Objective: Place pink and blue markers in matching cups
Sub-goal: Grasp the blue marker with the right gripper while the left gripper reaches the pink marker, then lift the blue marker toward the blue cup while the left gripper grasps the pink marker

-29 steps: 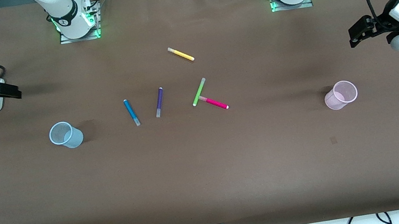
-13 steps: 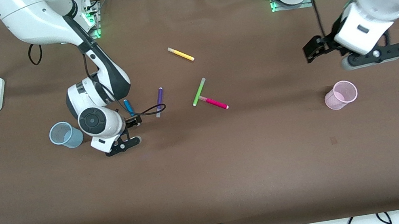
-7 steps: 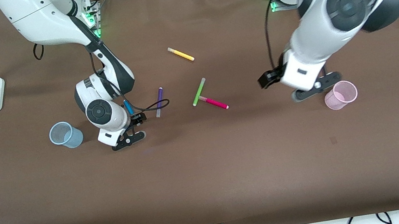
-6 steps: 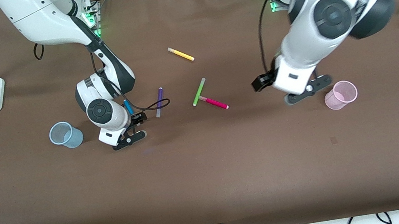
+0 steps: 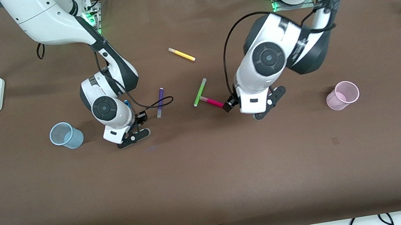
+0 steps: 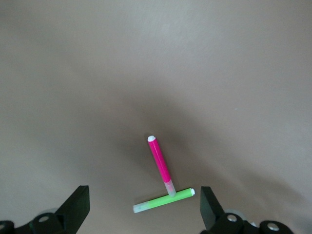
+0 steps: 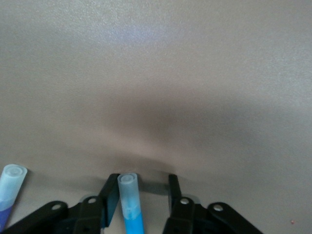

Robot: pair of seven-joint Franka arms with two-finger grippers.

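Magenta-pink felt-tip marker (image 6: 160, 160) now lies below our left pincer (image 6: 141, 208), newly arrived, fingers spread; our right pincer (image 7: 141, 195) straddles the blue marker (image 7: 130, 204), unclenched.

From the front camera, the right arm's wrist hides most of the blue marker (image 5: 126, 103) — only a sliver shows beside the purple pen (image 5: 160, 102). The left gripper (image 5: 229, 106) covers the pink marker's (image 5: 212, 102) tip. In the right wrist view, the picture's edge cuts off the blue marker's body — and the purple pen's.
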